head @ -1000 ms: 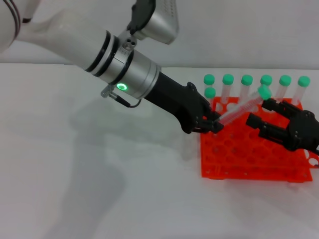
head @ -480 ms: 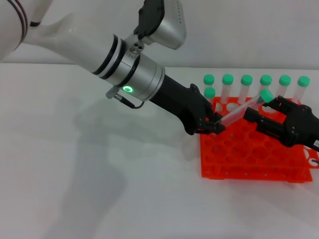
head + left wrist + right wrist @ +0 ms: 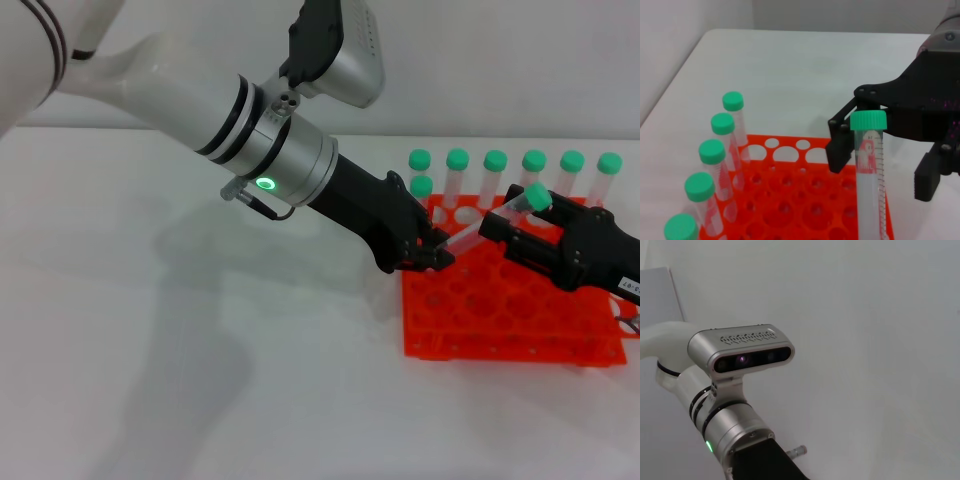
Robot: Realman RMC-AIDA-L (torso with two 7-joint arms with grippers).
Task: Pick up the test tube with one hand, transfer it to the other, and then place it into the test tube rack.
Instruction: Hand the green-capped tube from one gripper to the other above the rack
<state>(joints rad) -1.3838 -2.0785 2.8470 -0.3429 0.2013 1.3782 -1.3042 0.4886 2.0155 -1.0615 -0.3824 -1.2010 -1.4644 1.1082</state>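
My left gripper [image 3: 432, 250], on the white-and-silver arm with the green ring, is shut on the tapered tip of the test tube [image 3: 485, 222]. It holds the tube slanted above the orange test tube rack [image 3: 500, 320], green cap toward the right. My blocky black right gripper [image 3: 503, 212] is open. Its fingers straddle the tube just below the cap. In the left wrist view the tube [image 3: 869, 175] stands between the two right fingers [image 3: 839, 147], with a clear gap on the right side only. The right wrist view shows only the left arm's wrist.
Several other green-capped tubes [image 3: 495, 170] stand in the rack's back row; they also show in the left wrist view [image 3: 712, 155]. The rack [image 3: 790, 210] sits at the right of the white table [image 3: 200, 350]. A wall lies behind.
My right gripper has moved left toward the tube, and its open fingers now stand on either side of it below the cap. My left arm has shifted slightly right with the tube.
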